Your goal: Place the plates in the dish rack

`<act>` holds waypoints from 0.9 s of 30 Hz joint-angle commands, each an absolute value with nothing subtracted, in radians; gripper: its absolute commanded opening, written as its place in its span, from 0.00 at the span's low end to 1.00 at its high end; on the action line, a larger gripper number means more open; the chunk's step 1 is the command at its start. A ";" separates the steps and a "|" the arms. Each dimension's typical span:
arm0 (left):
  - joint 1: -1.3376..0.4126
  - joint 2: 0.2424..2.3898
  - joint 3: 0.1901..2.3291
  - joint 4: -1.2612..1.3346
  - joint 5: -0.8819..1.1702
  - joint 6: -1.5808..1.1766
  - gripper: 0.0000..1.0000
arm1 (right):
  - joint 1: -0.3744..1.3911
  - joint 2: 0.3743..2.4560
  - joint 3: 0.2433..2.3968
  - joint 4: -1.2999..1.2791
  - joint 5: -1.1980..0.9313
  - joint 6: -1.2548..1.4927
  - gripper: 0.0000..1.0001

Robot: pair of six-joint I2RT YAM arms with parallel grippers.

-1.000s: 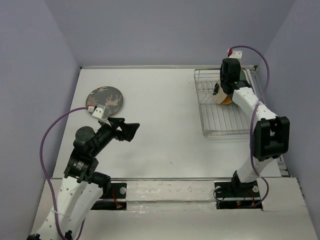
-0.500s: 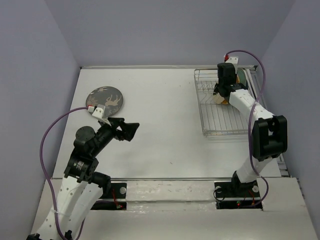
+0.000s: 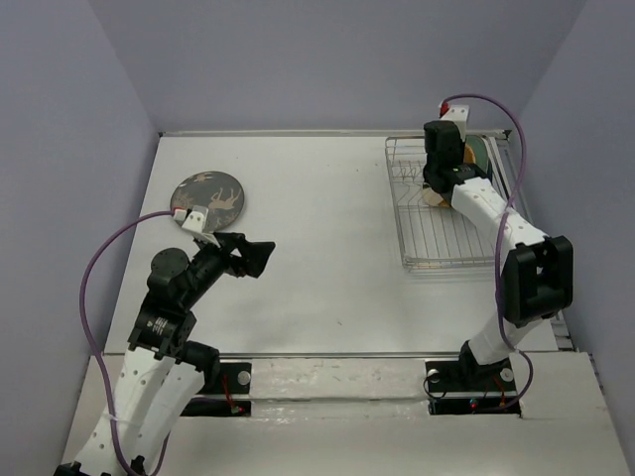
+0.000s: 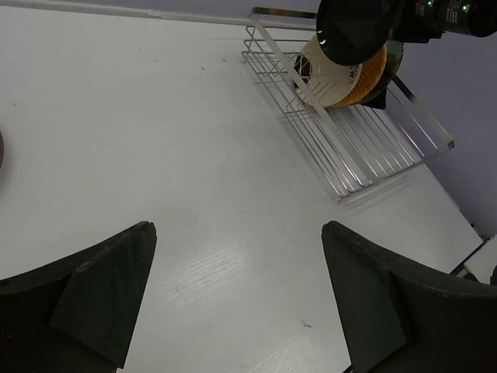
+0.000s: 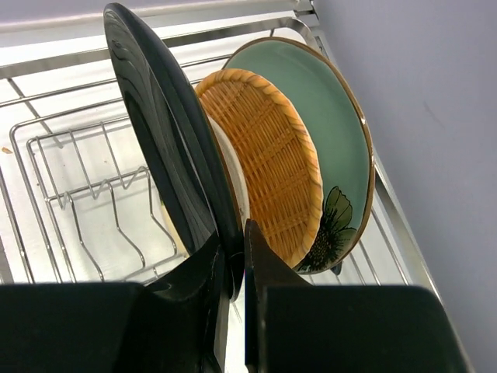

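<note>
When read from the left, shows first the grey-brown plate with white pattern (image 3: pixel 209 196), flat on the tabletop (image 3: pixel 317 198) toward its far-left corner, touched by nothing. Just nearer, hovering above bare tabletop: left fingers (image 3: pixel 262 260), spread wide, gripping nothing. Well apart to the right, by the far-right corner: the dish rack (image 3: pixel 437 243), a silver wire basket with upright tines. Over its far end, right fingers (image 5: pixel 234 250), pinched narrow on the rim of the glossy black plate (image 5: pixel 159 148), held upright on edge. Lower edge hidden behind the fingers; contact with the wires impossible to tell. Just beside it on the right in the wrist view, standing on edge in the rack and packed close together: cream plate (image 5: pixel 238 183), only a sliver showing, then orange woven plate (image 5: pixel 272 171), then pale teal plate with flower (image 5: pixel 330 124), nearest the rack's end rail.
</note>
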State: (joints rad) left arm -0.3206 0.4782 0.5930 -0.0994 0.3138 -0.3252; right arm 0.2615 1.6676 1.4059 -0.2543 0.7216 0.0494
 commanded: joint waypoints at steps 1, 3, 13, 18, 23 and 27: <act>-0.314 0.485 0.584 -0.074 0.321 -0.314 0.99 | 0.262 1.666 1.381 -0.209 0.733 0.104 0.07; -0.314 0.488 0.587 -0.074 0.318 -0.314 0.99 | 0.262 1.686 1.374 -0.209 0.747 0.106 0.07; -0.298 0.529 0.591 -0.080 0.291 -0.318 0.99 | 0.262 1.715 1.356 -0.202 0.713 0.158 0.07; -0.262 0.620 0.597 -0.083 0.304 -0.336 0.99 | 0.262 1.717 1.332 -0.206 0.663 0.236 0.22; -0.262 0.669 0.592 -0.049 0.206 -0.460 0.99 | 0.262 1.675 1.377 -0.287 0.560 0.330 0.67; -0.261 0.730 0.609 -0.029 0.129 -0.511 0.99 | 0.262 1.583 1.364 -0.293 0.456 0.350 0.74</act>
State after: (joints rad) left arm -0.2665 0.6956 0.5930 -0.0975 0.2188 -0.4309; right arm 0.2619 1.7123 1.3338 -0.2928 0.5705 0.2852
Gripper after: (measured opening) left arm 0.990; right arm 0.732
